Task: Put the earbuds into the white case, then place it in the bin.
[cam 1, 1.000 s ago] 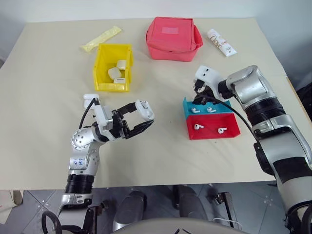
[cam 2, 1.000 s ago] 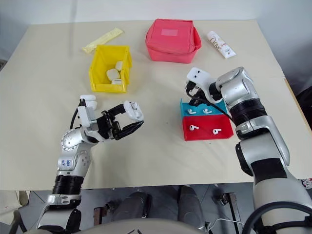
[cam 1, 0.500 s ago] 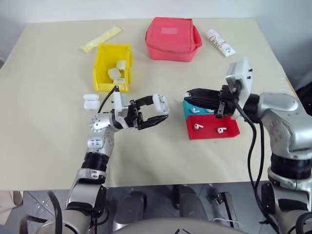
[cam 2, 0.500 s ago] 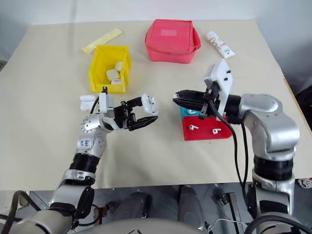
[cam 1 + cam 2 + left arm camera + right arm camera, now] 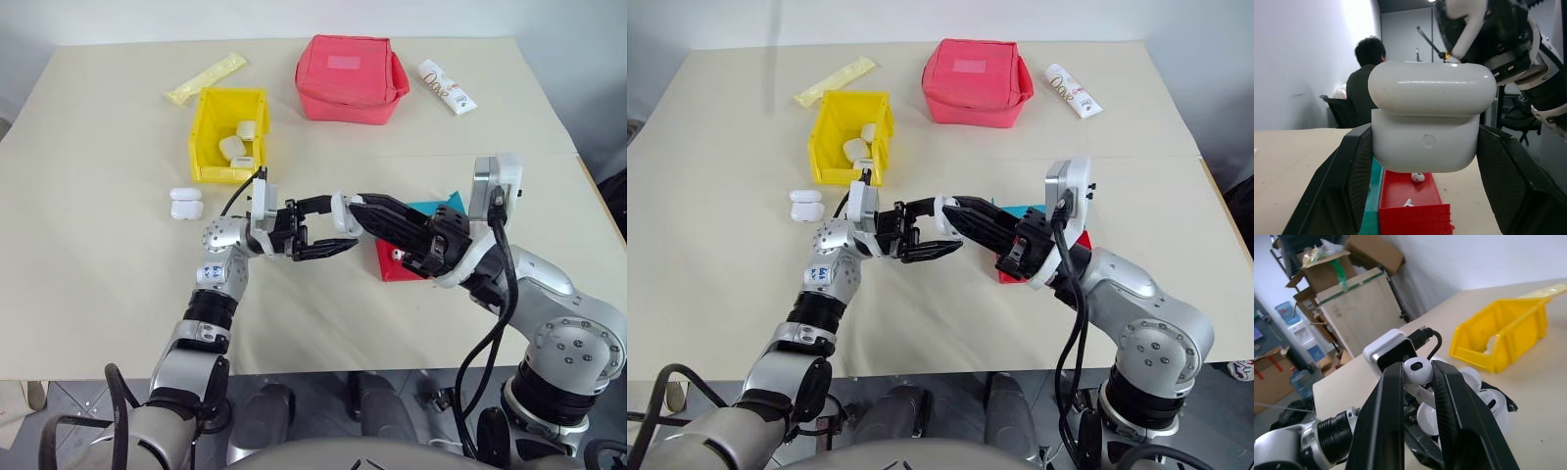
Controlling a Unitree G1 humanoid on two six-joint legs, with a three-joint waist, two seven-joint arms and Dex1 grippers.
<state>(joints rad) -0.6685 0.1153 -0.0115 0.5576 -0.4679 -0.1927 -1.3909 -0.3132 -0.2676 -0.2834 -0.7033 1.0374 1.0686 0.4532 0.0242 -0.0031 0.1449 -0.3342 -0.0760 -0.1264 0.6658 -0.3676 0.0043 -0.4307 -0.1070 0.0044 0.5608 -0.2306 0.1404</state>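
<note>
My left gripper (image 5: 341, 223) is shut on the white case (image 5: 339, 210), holding it above the table at the middle. In the left wrist view the case (image 5: 1432, 127) sits between both black fingers (image 5: 1352, 181), lid on top. My right gripper (image 5: 357, 208) reaches in from the right, its tips right at the case. It is shut on one white earbud (image 5: 1418, 371), which also shows above the case as the earbud (image 5: 1464, 24). More earbuds (image 5: 1418, 177) lie in the red tray. The yellow bin (image 5: 203, 137) stands at the back left with several white cases inside.
The red tray (image 5: 388, 270) and blue tray (image 5: 436, 207) lie under my right arm. One spare white case rests in front of the bin. A red pouch (image 5: 350, 76), a white tube (image 5: 447, 86) and a yellow packet (image 5: 204, 78) lie along the back. A person (image 5: 1367, 73) sits beyond the table.
My right gripper has swung from over the trays up and leftward until its tips meet the case. My left gripper has carried the case to the right, toward the middle.
</note>
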